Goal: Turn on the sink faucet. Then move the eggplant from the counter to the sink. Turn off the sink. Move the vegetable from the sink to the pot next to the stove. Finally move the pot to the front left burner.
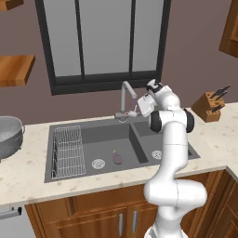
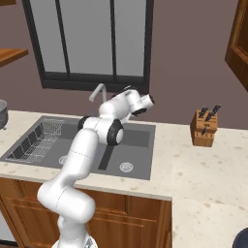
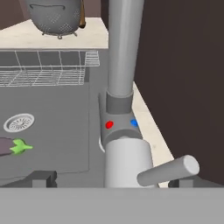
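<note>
One step is in hand, I judge: shutting off the sink faucet (image 3: 124, 57). The tool (image 1: 135, 113) sits at its base, lever (image 3: 168, 171) right in front; tips spread either side. Eggplant (image 1: 117, 158), glossy purple, lies below-left in the dark sink (image 1: 88, 173). Next: nudge the smooth metal lever w/ a fingertip.

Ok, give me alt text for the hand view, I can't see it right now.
Close-up of the sink faucet base with its lever jutting right, gripper fingertips low on either side. The eggplant lies in the sink at left; a colander sits beyond.
</note>
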You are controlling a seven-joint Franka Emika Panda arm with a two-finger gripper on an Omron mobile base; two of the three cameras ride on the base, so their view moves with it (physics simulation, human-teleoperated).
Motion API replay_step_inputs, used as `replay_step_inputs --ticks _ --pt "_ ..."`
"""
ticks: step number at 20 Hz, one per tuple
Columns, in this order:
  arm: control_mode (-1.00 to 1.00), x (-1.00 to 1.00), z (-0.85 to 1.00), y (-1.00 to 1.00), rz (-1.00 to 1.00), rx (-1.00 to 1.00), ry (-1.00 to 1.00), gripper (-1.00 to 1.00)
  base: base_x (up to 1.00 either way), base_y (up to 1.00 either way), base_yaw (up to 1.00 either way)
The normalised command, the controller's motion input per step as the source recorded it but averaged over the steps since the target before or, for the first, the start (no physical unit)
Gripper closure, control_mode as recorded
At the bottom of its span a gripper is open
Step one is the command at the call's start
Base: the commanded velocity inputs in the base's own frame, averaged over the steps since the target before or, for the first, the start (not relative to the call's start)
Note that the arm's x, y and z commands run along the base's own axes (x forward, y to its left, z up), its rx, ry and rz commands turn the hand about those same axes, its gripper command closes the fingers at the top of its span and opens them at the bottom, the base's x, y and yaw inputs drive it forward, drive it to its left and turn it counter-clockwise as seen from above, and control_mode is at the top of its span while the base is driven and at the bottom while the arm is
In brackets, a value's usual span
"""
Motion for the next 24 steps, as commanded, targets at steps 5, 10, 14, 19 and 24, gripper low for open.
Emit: replay_step_inputs --ticks 5,10,14,19,24 --pt "-1.00 -0.25 0.33 0.76 0.04 -0.08 -0.03 -1.00 0.00 0.00 0.00" --pt "-1.00 -0.12 0.21 0.71 0.02 -0.08 -0.01 -1.00 0.00 0.00 0.00" --pt "-1.00 0.03 0.01 -0.12 0.00 0.00 0.00 -1.00 0.00 0.00 0.00" --pt "-1.00 0.03 0.00 -0.43 0.00 0.03 0.00 -1.00 0.00 0.00 0.00" --pt "-1.00 -0.14 0.00 -0.53 0.00 0.04 -0.03 -1.00 0.00 0.00 0.00"
